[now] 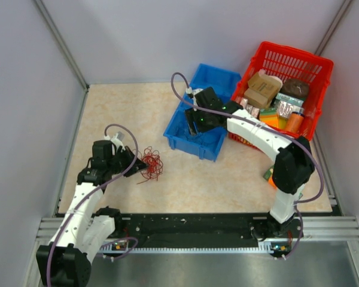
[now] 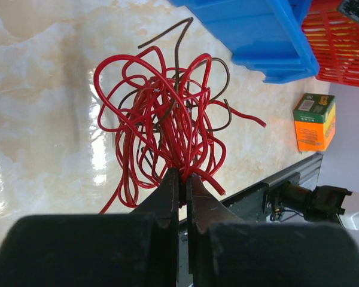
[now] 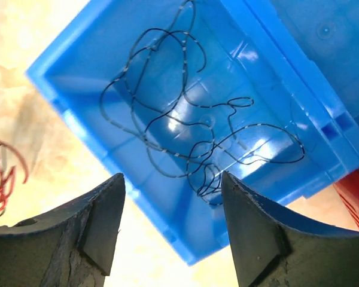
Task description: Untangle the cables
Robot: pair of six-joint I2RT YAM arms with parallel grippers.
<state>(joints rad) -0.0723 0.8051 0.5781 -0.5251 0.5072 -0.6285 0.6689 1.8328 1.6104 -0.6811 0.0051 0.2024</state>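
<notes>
A tangle of bright red cable (image 1: 151,164) with dark brown strands hangs above the table at the left. In the left wrist view the red cable (image 2: 161,113) loops widely, and a dark brown cable (image 2: 177,54) sticks out of its top. My left gripper (image 2: 182,174) is shut on the tangle's near strands; it also shows in the top view (image 1: 133,162). A thin black cable (image 3: 207,179) lies loosely coiled inside the blue bin (image 3: 48,84). My right gripper (image 3: 172,176) hangs open and empty above that bin; it also shows in the top view (image 1: 194,125).
The blue bin (image 1: 210,78) stands at the back centre. A red basket (image 1: 287,60) full of packets stands to its right. A small orange and green box (image 2: 314,122) lies on the table near the right arm's base. Walls enclose the table on three sides.
</notes>
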